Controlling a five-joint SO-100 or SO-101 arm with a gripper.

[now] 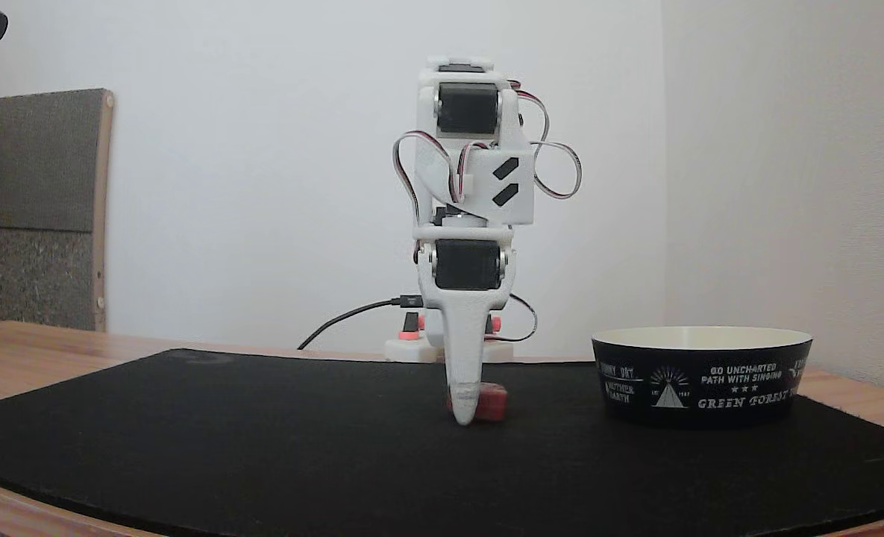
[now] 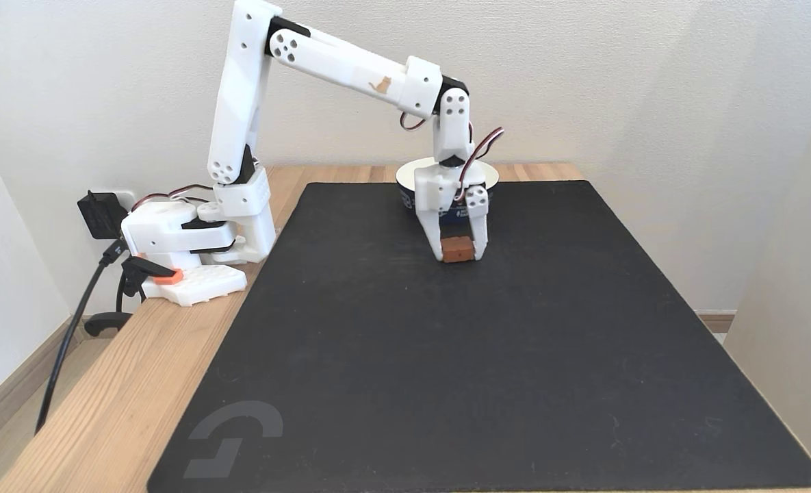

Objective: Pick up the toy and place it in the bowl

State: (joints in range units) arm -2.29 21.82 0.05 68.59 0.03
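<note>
The toy [image 2: 457, 248] is a small red-brown block resting on the black mat [image 2: 515, 329]. My gripper [image 2: 457, 257] points straight down over it, and its white fingers [image 2: 435, 239] press against the block on both sides. In a fixed view from the front, the near finger of the gripper [image 1: 471, 412] hides most of the toy [image 1: 492, 401], with the tips at mat level. The bowl [image 1: 703, 373], black with white lettering and a cream inside, stands on the mat to the right. In a fixed view from the side, the bowl [image 2: 406, 179] sits just behind the gripper.
The white arm base [image 2: 193, 239] is clamped at the wooden table's left edge, with black cables [image 2: 70, 335] running off it. A wall stands close behind the bowl. A grey and brown panel [image 1: 35, 209] leans at the far left.
</note>
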